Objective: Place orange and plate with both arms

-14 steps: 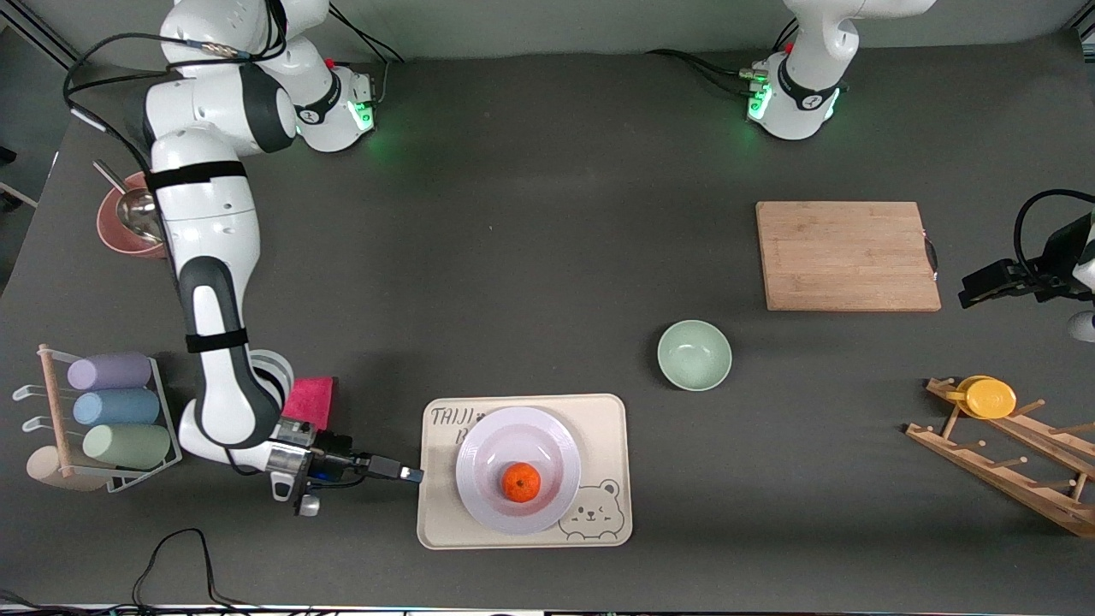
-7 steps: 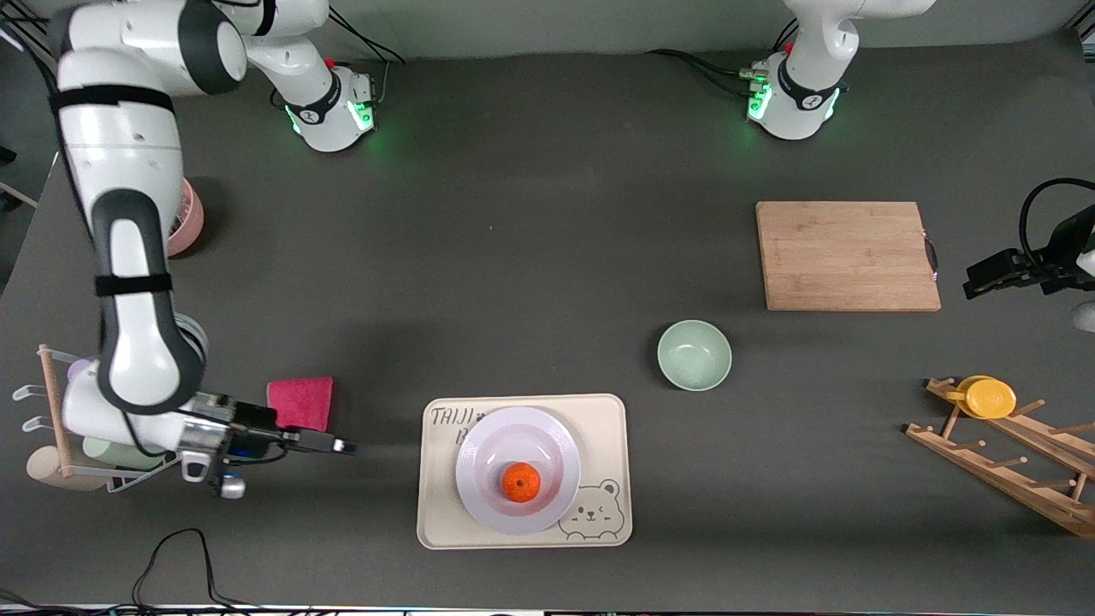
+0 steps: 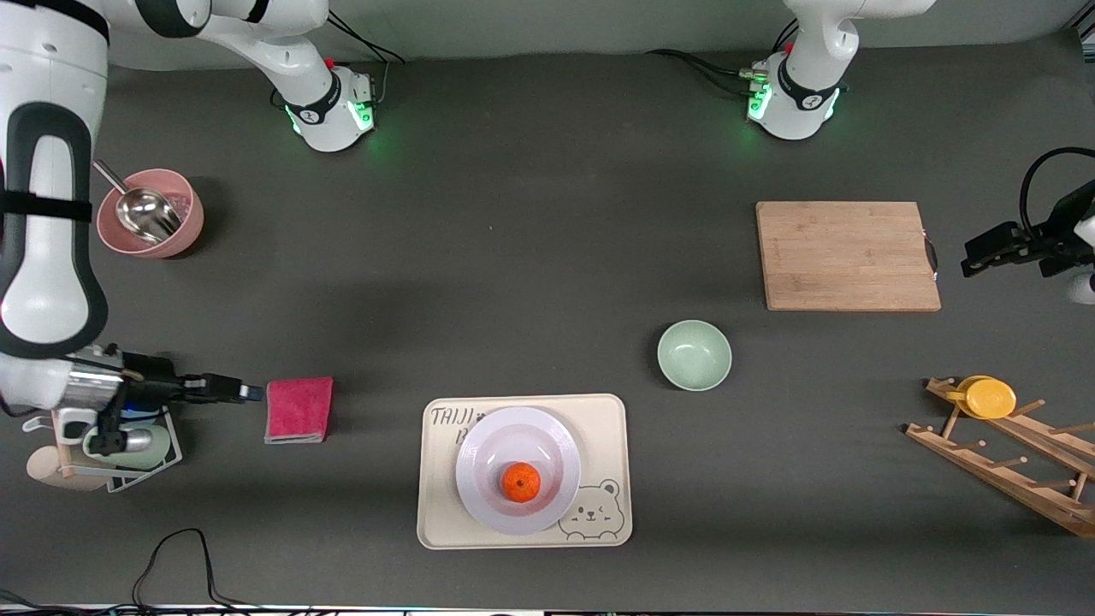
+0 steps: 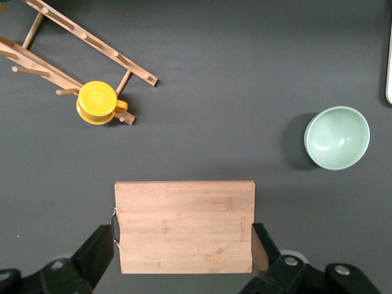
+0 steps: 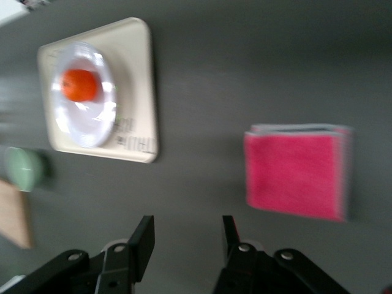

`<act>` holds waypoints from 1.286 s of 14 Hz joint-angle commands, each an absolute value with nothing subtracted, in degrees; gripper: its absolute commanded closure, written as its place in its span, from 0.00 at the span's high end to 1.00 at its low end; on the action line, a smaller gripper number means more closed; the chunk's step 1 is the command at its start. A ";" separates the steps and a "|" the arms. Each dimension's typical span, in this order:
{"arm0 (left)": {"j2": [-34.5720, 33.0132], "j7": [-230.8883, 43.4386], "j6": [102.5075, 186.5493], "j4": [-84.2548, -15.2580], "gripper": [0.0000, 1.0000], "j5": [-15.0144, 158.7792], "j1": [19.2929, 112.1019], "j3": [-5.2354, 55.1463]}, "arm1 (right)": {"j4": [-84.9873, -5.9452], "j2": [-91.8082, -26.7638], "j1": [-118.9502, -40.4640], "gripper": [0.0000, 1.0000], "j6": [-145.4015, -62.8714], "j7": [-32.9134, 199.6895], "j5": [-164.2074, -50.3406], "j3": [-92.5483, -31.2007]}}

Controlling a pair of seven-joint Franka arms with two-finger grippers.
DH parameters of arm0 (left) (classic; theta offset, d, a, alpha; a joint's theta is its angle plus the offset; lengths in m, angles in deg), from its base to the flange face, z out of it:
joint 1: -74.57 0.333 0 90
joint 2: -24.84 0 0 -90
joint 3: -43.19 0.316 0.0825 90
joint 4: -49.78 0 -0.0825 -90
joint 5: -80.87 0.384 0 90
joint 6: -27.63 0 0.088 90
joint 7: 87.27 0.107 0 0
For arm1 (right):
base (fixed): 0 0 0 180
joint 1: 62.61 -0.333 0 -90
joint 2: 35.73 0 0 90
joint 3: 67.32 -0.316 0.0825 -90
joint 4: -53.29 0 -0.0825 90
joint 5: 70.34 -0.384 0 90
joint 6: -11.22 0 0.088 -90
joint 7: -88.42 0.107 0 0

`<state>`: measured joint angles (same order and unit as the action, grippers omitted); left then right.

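Note:
The orange (image 3: 520, 482) lies in the lavender-white plate (image 3: 479, 445), which rests on the cream bear tray (image 3: 609, 428) near the front camera. The right wrist view shows the orange (image 5: 79, 84) and plate (image 5: 92, 122) a good way from my right gripper (image 5: 187, 236). That right gripper (image 3: 248, 392) hangs open and empty beside a pink cloth (image 3: 298, 409), at the right arm's end. My left gripper (image 3: 968, 259) waits open and empty in the air at the left arm's end, with the cutting board (image 4: 184, 226) seen between its fingers (image 4: 101, 248).
A mint-green bowl (image 3: 694, 354) sits between the tray and the wooden cutting board (image 3: 847, 255). A peg rack (image 3: 1001, 462) carries a yellow cup (image 3: 988, 397). A pink bowl with a metal scoop (image 3: 150, 212) and a cup holder (image 3: 128, 445) stand at the right arm's end.
My right gripper drew back from the tray's edge past the pink cloth toward the right arm's end, its jaws widening. The left arm barely shifted.

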<state>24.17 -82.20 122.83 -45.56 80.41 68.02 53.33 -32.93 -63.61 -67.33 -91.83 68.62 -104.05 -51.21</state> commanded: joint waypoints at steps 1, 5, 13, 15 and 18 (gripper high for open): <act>28.36 -80.85 123.78 -49.27 1.00 81.49 68.16 53.39 | -35.21 -56.14 -68.50 0.60 -89.95 75.05 -91.39 -51.68; 28.18 -81.56 123.96 -48.40 1.00 82.02 68.16 53.39 | -36.00 -51.83 -68.32 1.00 -89.15 75.50 -83.72 -51.68; 27.66 -82.52 123.43 -47.87 1.00 81.49 68.24 53.56 | -35.83 -41.02 -63.15 1.00 -79.40 86.57 -73.08 -62.73; 27.48 -83.23 123.26 -47.87 1.00 81.49 68.24 53.48 | -35.83 -38.82 -62.87 1.00 -78.87 87.10 -71.57 -64.33; 27.39 -83.32 123.17 -47.87 1.00 81.31 68.24 53.56 | -35.57 -38.19 -62.96 1.00 -78.43 86.05 -71.13 -62.85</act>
<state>26.96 -82.44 122.97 -47.34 81.26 68.24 53.56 -34.51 -39.18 -63.84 -79.45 85.63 -72.91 -63.07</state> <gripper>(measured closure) 0.000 0.000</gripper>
